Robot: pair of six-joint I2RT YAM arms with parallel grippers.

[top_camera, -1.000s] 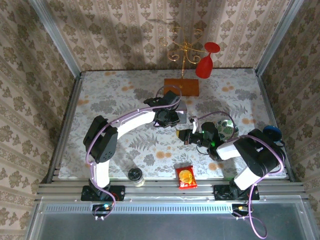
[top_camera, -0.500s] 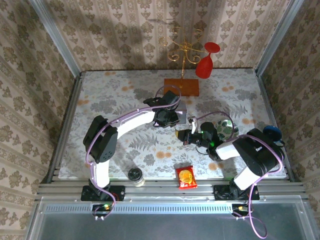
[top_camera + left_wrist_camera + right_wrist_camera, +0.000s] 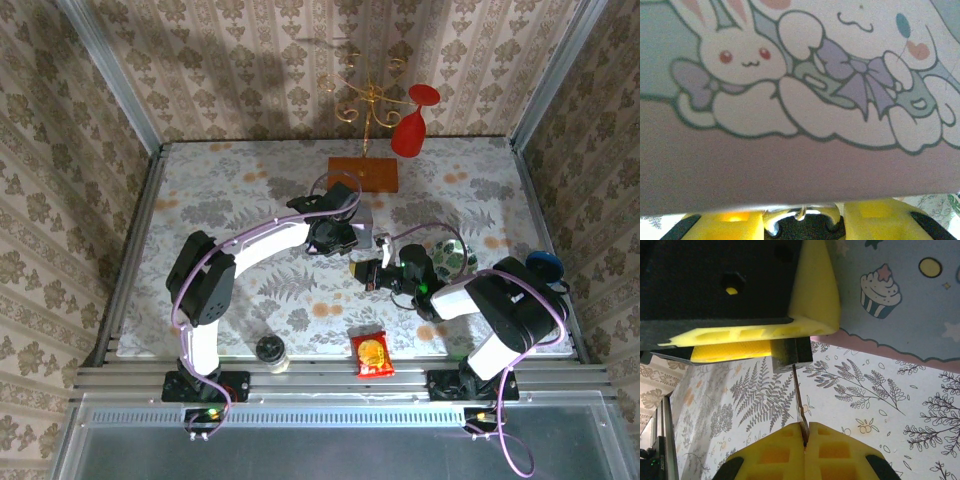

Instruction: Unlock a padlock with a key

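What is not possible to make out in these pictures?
- Keyhole: right wrist view, covered where the key meets the dark padlock.
- Key's head: right wrist view, buried between the right gripper's shut fingers.
- Padlock body: left wrist view, between the left gripper's fingers, cut off by the bottom edge below the tin.
- Top view: padlock too small, between the grippers.

Damask-papered walls (image 3: pixel 200 60) enclose a table (image 3: pixel 215 180) with a pale floral-print top.

tin (image 3: pixel 800 165): smooth printed metal, soft sheen
padlock (image 3: pixel 789 355): dark matt metal
key (image 3: pixel 796 400): thin bare metal
surface (image 3: pixel 880 405): printed floral cloth
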